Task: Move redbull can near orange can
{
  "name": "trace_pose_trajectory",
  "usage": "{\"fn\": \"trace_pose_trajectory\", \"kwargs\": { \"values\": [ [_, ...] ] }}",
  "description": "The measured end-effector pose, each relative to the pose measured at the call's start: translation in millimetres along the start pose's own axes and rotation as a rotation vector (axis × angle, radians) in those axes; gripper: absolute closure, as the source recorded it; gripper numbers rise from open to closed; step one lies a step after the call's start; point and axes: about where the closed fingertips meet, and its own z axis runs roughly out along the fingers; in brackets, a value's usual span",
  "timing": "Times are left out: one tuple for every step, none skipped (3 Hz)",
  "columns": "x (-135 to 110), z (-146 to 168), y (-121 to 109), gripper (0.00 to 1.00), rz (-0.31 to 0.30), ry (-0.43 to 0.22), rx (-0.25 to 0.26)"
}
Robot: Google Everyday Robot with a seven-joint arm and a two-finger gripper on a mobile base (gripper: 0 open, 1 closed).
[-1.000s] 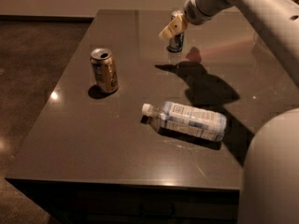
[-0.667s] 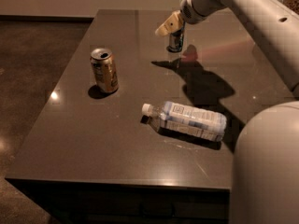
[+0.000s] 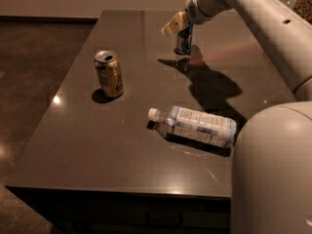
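At the far side of the dark tabletop (image 3: 87, 145), my gripper (image 3: 181, 32) is closing on the slim blue-and-silver redbull can (image 3: 184, 45), well apart from the wider orange-gold orange can (image 3: 108, 74). I judge the grasp is still under way; next I'd take it left and set it down beside that can.

- Surface (image 3: 97, 145): dark, glossy rectangular top, seen from one long edge.
- Orange can (image 3: 108, 73): upright on the left half, top opened.
- Plastic bottle (image 3: 195, 126): lying on its side near the front right, white cap pointing left.
- Redbull can (image 3: 184, 42): upright at the far right; contact with the surface cannot be determined.
- Tool (image 3: 181, 30): positioned at the redbull can's upper part.
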Motion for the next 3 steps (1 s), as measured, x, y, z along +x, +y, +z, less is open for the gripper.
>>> {"fn": "trace_pose_trajectory", "kwargs": {
  "values": [
    [-4,1,1,0.38,0.006,-0.010,-0.012],
    [-9,-6,6,0.61,-0.003,-0.027,-0.032],
    [-11,-23,18,0.85,-0.034,-0.056,-0.070]
  ]
}}
